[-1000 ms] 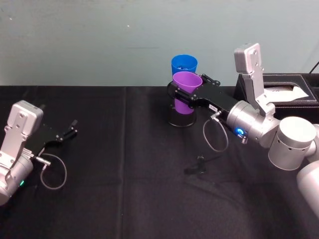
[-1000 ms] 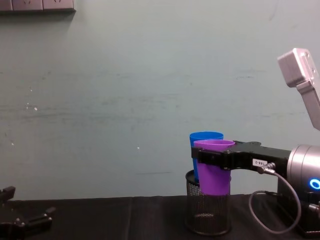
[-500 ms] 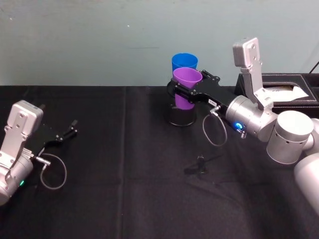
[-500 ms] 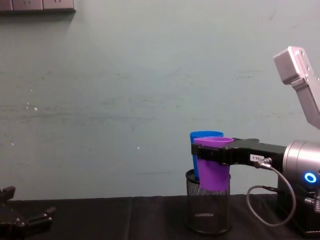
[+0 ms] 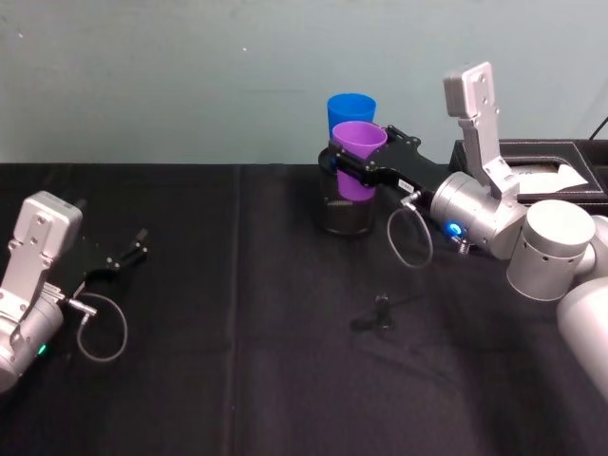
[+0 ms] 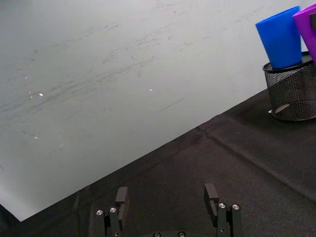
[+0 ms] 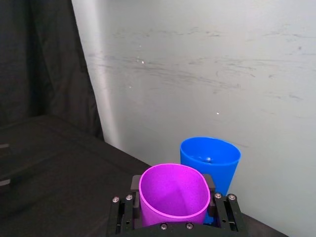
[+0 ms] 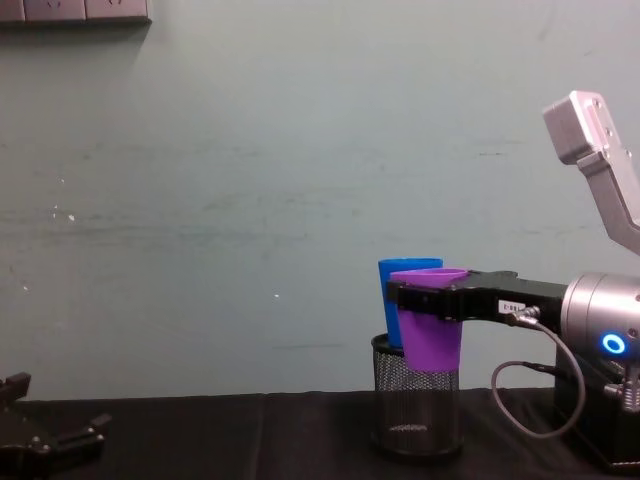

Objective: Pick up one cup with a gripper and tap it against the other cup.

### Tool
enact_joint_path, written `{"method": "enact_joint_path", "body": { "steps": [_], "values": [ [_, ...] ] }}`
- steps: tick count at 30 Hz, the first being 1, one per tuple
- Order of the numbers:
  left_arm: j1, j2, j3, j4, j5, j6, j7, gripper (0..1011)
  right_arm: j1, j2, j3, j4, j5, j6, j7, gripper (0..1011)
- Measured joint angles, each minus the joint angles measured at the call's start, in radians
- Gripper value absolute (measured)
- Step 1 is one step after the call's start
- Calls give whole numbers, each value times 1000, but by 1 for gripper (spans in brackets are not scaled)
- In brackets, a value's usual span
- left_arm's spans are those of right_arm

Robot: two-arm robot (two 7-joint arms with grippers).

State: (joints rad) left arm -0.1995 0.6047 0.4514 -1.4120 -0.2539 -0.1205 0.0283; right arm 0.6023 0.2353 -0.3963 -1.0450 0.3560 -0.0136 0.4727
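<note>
My right gripper (image 5: 357,169) is shut on the purple cup (image 5: 358,142) and holds it in the air over the black mesh holder (image 5: 344,215). The blue cup (image 5: 351,108) stands just behind it, its base showing at the holder's rim. In the chest view the purple cup (image 8: 431,326) overlaps the blue cup (image 8: 397,292); whether they touch I cannot tell. The right wrist view shows the purple cup (image 7: 173,193) between the fingers (image 7: 135,184), with the blue cup (image 7: 211,159) right behind. My left gripper (image 5: 129,255) rests open on the table at the far left.
The table wears a black cloth (image 5: 237,361). A black box (image 5: 532,169) with white paper sits at the back right, behind my right arm. A small black clamp-like part (image 5: 380,314) lies on the cloth in front of the holder. A pale wall rises close behind the cups.
My right gripper has raised the purple cup and carried it back toward the blue cup. The left arm has not moved.
</note>
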Motion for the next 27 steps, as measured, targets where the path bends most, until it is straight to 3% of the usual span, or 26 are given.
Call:
{"method": "enact_joint_path", "body": {
  "steps": [12, 27],
  "values": [
    [0, 0, 0, 0, 0, 0, 0, 1000, 58, -21, 1, 80, -3, -22, 26, 731],
    [0, 0, 0, 0, 0, 0, 0, 1000, 61, -26, 0, 85, -3, -23, 36, 731]
  ]
}}
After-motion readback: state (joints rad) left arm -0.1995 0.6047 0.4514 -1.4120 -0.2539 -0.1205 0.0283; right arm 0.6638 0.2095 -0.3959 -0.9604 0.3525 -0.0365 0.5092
